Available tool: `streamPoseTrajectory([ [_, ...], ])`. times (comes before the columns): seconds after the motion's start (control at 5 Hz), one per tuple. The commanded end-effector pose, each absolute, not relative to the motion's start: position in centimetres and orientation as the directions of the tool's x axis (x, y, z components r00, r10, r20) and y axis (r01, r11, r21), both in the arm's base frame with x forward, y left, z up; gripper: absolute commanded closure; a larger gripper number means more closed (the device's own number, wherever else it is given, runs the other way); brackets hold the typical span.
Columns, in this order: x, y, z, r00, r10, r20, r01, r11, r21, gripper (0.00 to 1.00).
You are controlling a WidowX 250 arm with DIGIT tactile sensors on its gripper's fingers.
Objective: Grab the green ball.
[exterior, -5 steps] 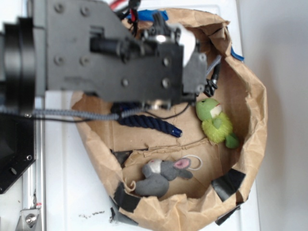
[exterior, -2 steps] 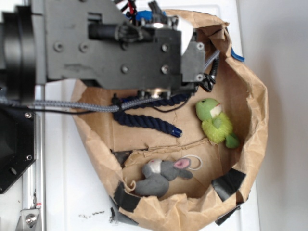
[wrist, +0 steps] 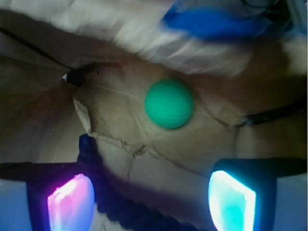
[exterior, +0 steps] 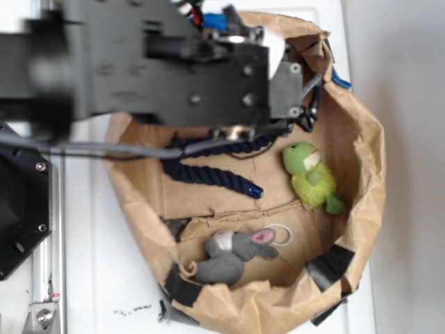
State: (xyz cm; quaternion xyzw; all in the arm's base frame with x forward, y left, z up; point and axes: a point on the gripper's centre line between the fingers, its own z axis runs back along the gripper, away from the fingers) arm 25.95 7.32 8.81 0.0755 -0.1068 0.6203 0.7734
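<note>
We see the green ball (wrist: pixel 169 104) only in the wrist view, lying on the crumpled brown floor of the paper bag (exterior: pixel 361 139), ahead of the pincer (wrist: pixel 151 199) and well apart from it, a little toward the right finger's side of the midline. The pincer stands wide and holds nothing; its two lit pads (wrist: pixel 70 202) flank the bottom of that view. One dark blue rope (exterior: pixel 208 174) runs beside the left pad, between the pincer and the ball's left flank; nothing touches the ball.

From the exterior view the arm (exterior: pixel 160 69) covers the bag's upper left part and hides the ball. We count one lime-green plush toy (exterior: pixel 311 177) near the bag's right wall and one grey plush mouse (exterior: pixel 233 254) near the bottom edge. Black tape patches (exterior: pixel 330 266) sit on the bag's lower rim.
</note>
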Motion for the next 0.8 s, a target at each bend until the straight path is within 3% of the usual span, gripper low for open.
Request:
streamPoseTrajectory([
  [0.0,25.9,8.7,8.1,0.096,0.950,0.298,-0.986,0.133,-0.105,0.00],
  [0.6,24.0,10.6,7.9,0.034,0.922,0.385,-0.992,0.079,-0.103,0.00],
])
